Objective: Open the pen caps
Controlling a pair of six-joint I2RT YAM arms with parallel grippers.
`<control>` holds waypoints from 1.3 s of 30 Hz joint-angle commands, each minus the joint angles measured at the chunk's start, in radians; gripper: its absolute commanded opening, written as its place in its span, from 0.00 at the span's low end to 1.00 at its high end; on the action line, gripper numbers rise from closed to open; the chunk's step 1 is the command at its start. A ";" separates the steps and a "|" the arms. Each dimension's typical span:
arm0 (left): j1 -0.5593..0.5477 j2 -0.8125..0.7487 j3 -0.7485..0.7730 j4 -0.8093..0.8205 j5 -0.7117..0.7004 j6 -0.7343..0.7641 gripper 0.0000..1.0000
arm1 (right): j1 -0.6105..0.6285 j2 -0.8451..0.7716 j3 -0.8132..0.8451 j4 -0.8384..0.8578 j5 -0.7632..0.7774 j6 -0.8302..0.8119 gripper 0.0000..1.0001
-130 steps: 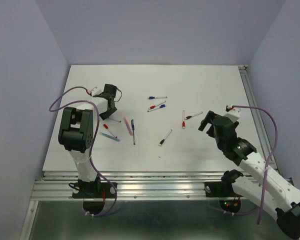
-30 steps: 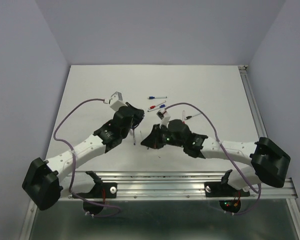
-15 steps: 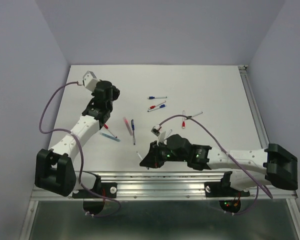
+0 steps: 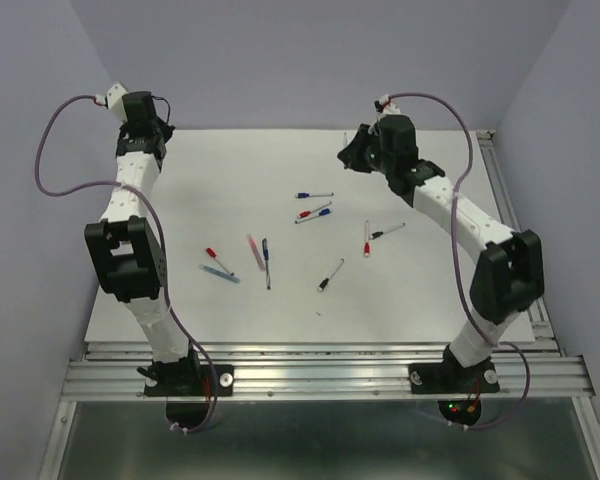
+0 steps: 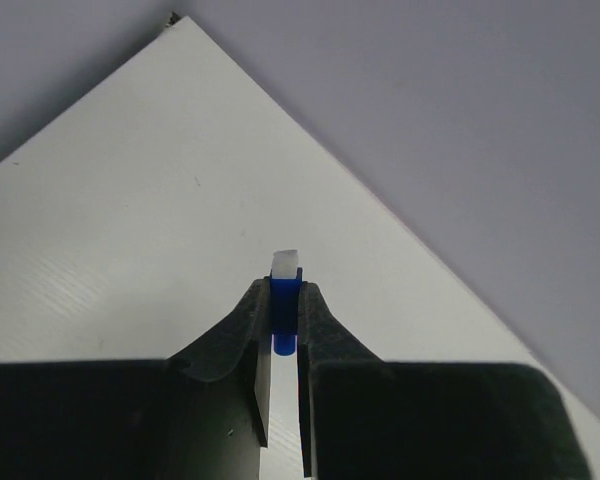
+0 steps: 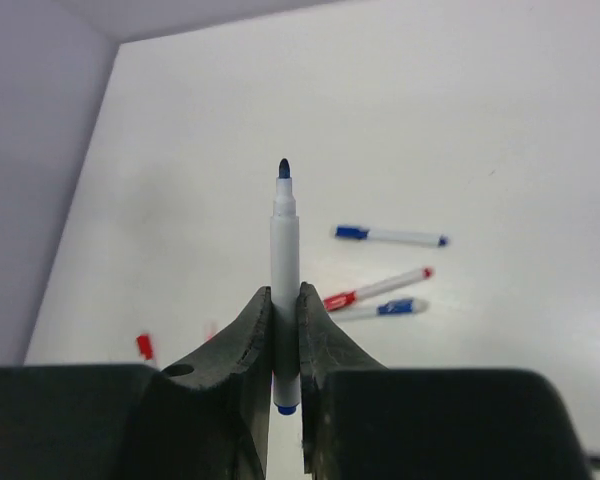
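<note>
left gripper point(image 5: 284, 300) clamped on blue cap point(image 5: 284, 268), up at the far-left corner of the table point(image 4: 230, 160). right gripper point(image 6: 285, 300) pinches bare pen point(image 6: 284, 230), tip pointing out past the fingers, far-right side. Nearest capped pen point(image 4: 315, 195) lies mid-table, toward the bases, long axis roughly left-right. Right arm is closer.

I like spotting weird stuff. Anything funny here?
The pen in the right gripper stands capless, blue tip bare. A blue cap is pinched in the left gripper, across the table.
</note>
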 commanded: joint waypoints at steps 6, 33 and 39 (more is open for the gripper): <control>0.106 0.315 0.374 -0.140 0.077 0.150 0.00 | -0.146 0.671 0.754 -0.180 -0.133 -0.221 0.01; 0.109 0.753 0.633 -0.292 0.057 0.147 0.34 | -0.156 1.140 1.019 -0.030 0.029 -0.481 0.19; 0.109 0.753 0.649 -0.319 0.068 0.159 0.49 | -0.154 1.114 0.976 -0.042 0.008 -0.496 0.32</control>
